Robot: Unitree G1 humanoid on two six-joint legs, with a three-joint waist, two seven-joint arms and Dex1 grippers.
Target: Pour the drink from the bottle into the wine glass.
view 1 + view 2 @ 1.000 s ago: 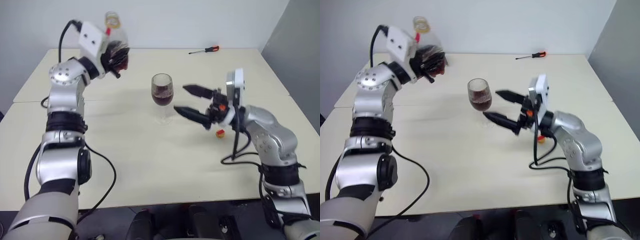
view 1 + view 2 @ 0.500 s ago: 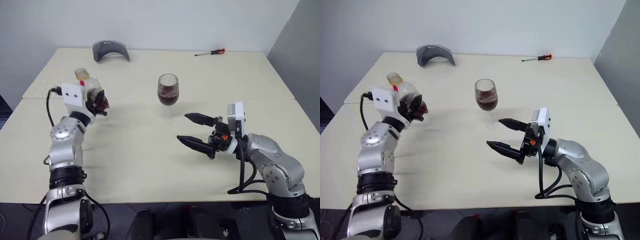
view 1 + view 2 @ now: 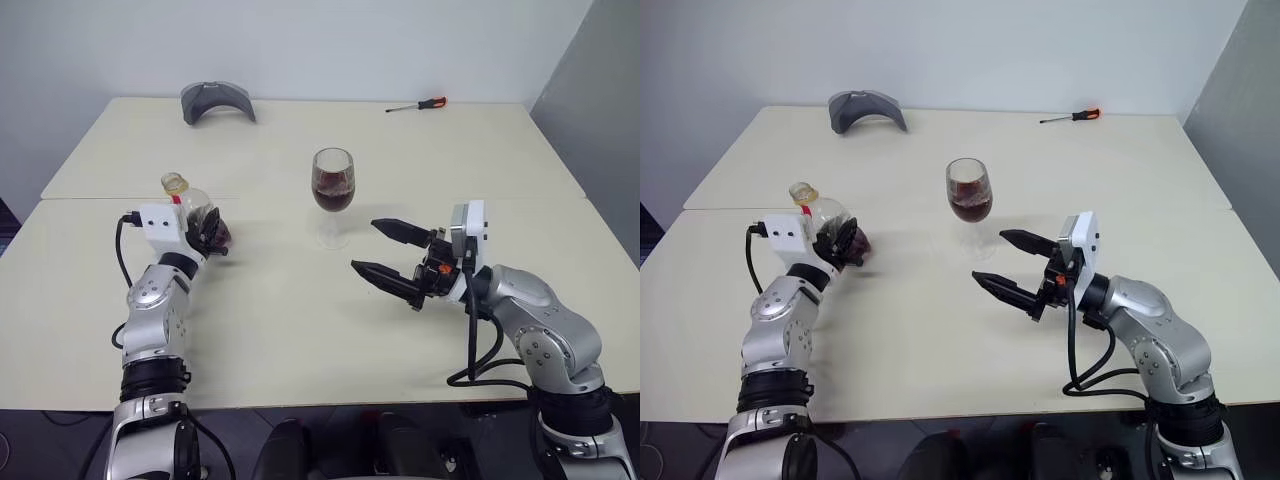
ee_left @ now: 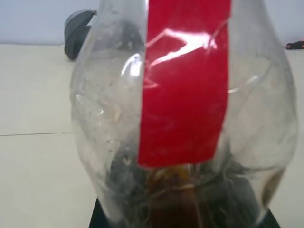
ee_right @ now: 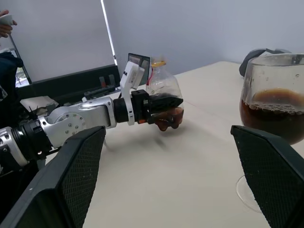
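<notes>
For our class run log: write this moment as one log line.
left end effector: shut on bottle, upright | wine glass: holds drink | right end effector: open, empty

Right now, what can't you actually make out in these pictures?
- Whether the bottle rests on the table: the left pincer hides its base.
- The bottle's mouth: cut off by the left wrist view's top edge.
- The wine glass foot: behind a finger in the right wrist view.

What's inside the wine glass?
The wine glass holds the dark brown drink, filling roughly the lower half of its bowl, with bubbles on top in the right wrist view. Nothing else shows inside.
</notes>
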